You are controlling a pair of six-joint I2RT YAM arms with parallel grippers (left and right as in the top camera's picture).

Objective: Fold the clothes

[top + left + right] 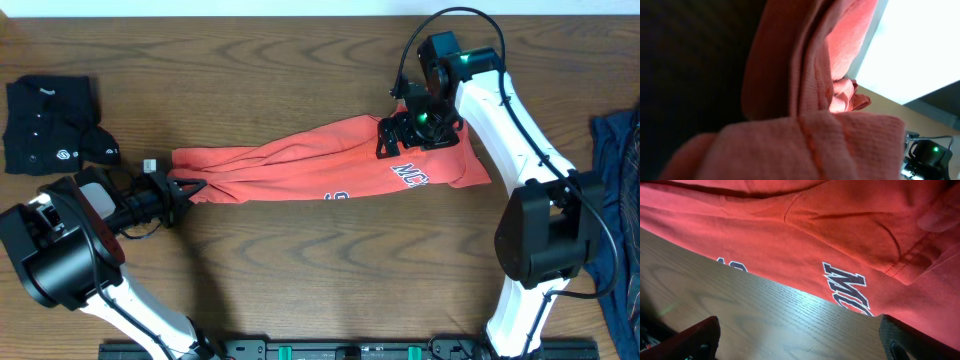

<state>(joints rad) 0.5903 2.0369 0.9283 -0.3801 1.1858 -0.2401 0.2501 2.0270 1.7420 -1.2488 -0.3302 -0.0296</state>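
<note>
T-shirt point(810, 145) end pinched in left gripper point(186, 189).
Long axis runs straight ahead of it; right gripper point(415, 128), jaws spread and empty, stands at far end.

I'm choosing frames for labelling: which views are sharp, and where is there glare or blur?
Overhead: sharp, evenly lit. Left wrist: the coral-red fabric T-shirt sits too close and blurs, with a blown-out white patch upper right. Right wrist: chest lettering crisp, pale sheen on the brown wooden table.

A dark brown wood-grain table point(300, 270) fills the overhead view — a pale strip point(560, 6) runs along its far edge. Light glints off the grain.
</note>
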